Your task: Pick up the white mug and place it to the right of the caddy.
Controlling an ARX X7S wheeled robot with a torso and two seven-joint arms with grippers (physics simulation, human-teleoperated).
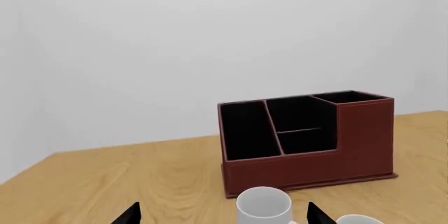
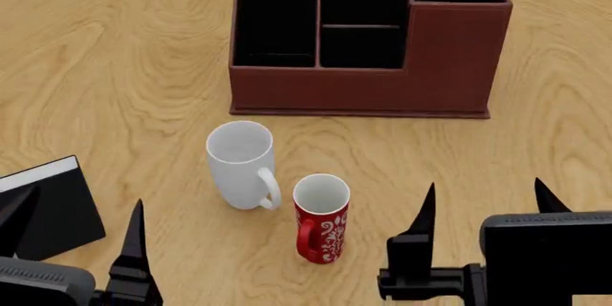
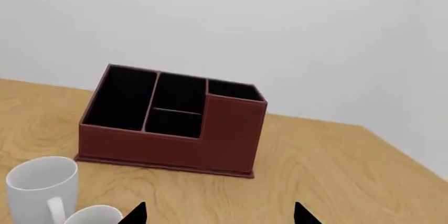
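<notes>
The white mug (image 2: 239,163) stands upright on the wooden table, in front of the left part of the reddish-brown caddy (image 2: 368,41), with its handle turned toward the red mug. My left gripper (image 2: 79,209) is open and empty, low at the near left, apart from the mug. In the left wrist view the white mug (image 1: 264,208) stands ahead between the spread fingertips of the left gripper (image 1: 222,209), before the caddy (image 1: 308,140). My right gripper (image 2: 485,188) is open and empty at the near right. The right wrist view shows the right gripper (image 3: 220,209), the caddy (image 3: 175,124) and the white mug (image 3: 42,187).
A narrower red mug (image 2: 320,216) with a white floral pattern stands just right of the white mug, nearly touching its handle. A black book (image 2: 48,206) with white pages lies by the left gripper. Bare tabletop (image 2: 555,105) stretches to the right of the caddy.
</notes>
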